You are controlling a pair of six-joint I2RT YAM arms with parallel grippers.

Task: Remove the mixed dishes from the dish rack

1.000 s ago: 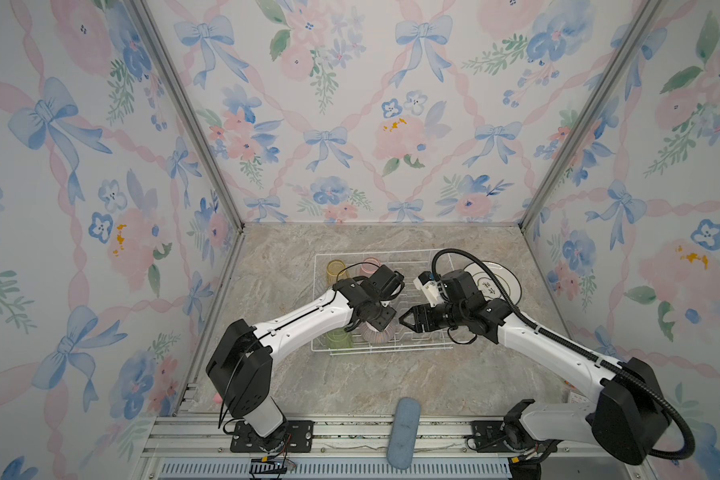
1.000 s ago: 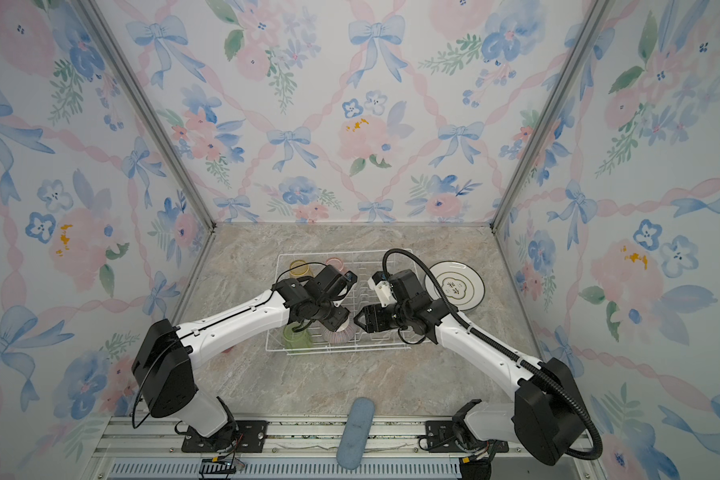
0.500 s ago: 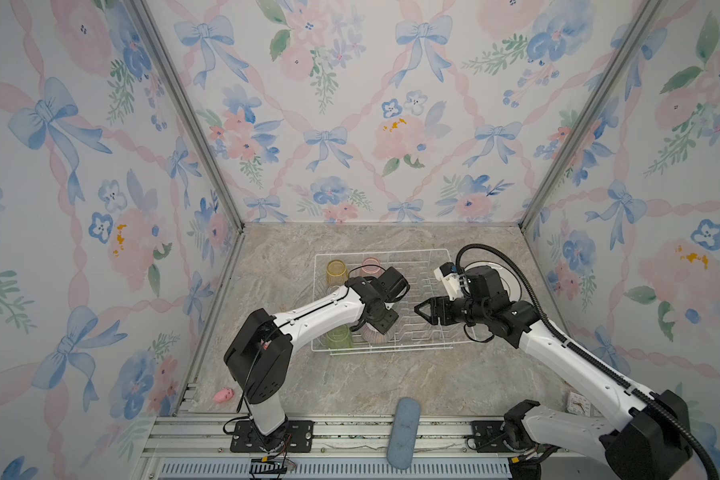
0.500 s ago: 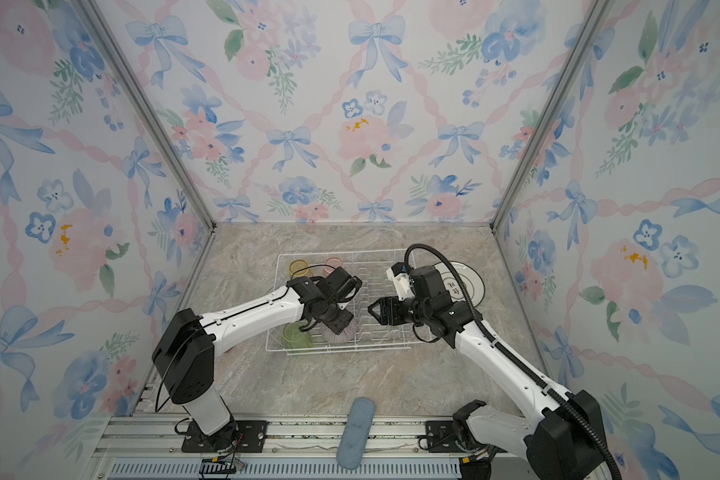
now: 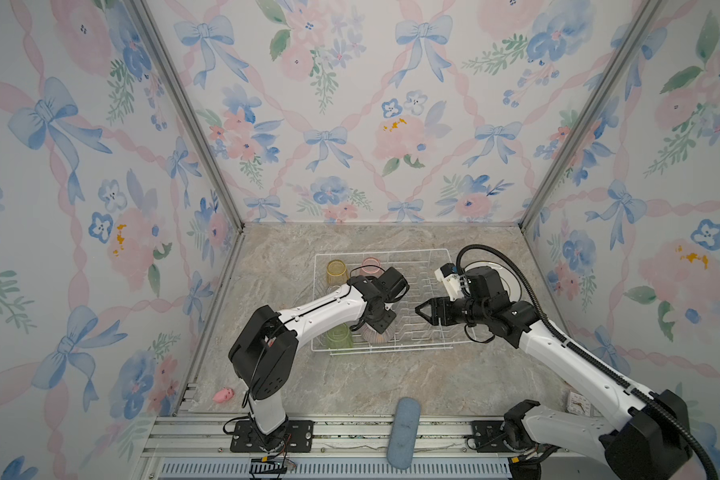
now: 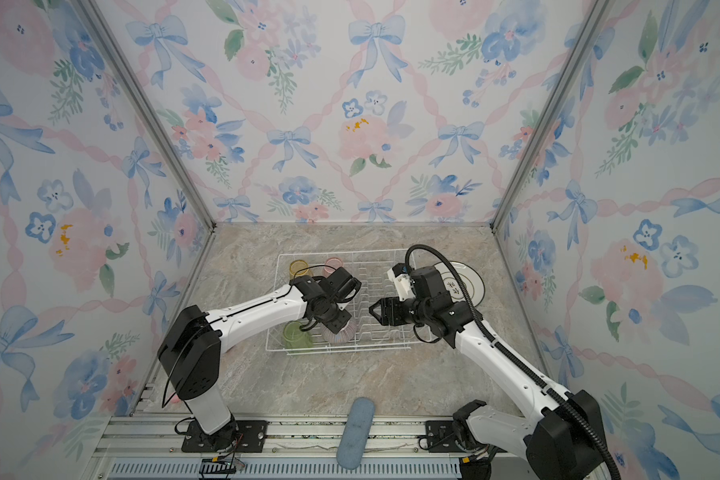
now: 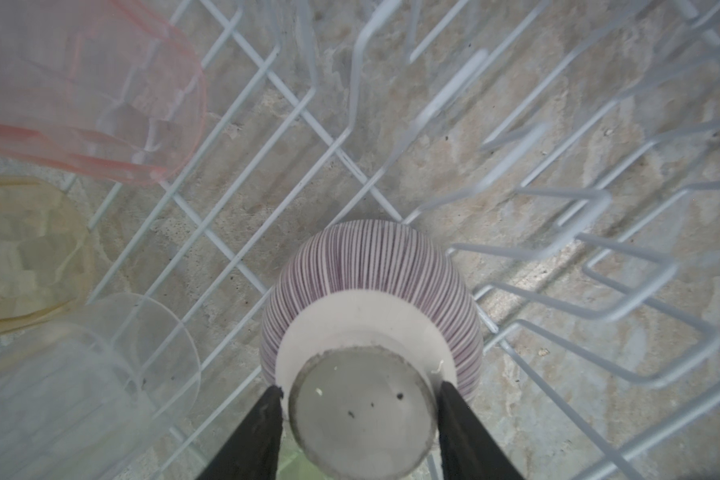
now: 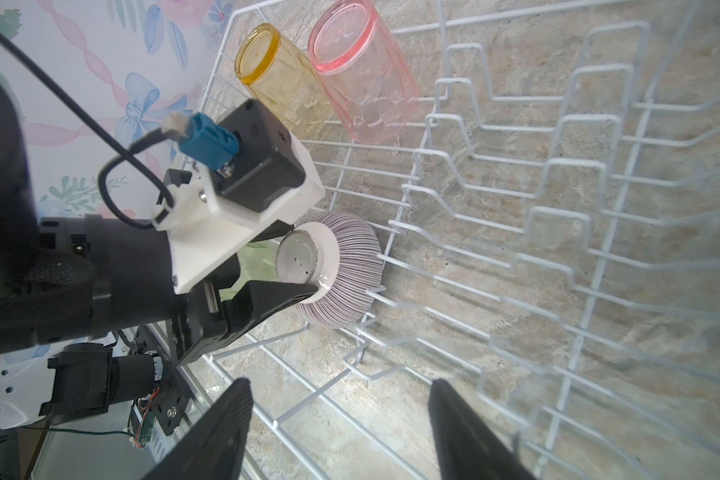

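The pink-striped bowl (image 7: 371, 266) lies upside down in the near part of the dish rack (image 5: 383, 253). My left gripper (image 7: 360, 388) has closed in on its grey foot ring, one black finger against each side. In both top views the bowl (image 5: 377, 334) (image 6: 341, 332) shows just under the left gripper (image 5: 377, 322). Yellow (image 8: 279, 79) and pink (image 8: 362, 79) tumblers lie at the rack's far left, with a green tumbler (image 5: 338, 336) beside the bowl and a clear tumbler (image 7: 100, 374) nearby. My right gripper (image 8: 339, 382) hangs open over the plate slots, holding nothing. A plate lies right of the rack.
Upright prongs (image 8: 516, 99) fill the rack's right half. A blue oblong pad (image 5: 404, 432) rests on the front rail. A small pink toy (image 5: 224, 395) lies at the front left and a small card (image 5: 578, 405) at the front right. Flowered walls enclose three sides.
My left gripper has come down over the bowl's foot and its fingers have narrowed onto it. The right gripper has drawn back a little to the right, still open.
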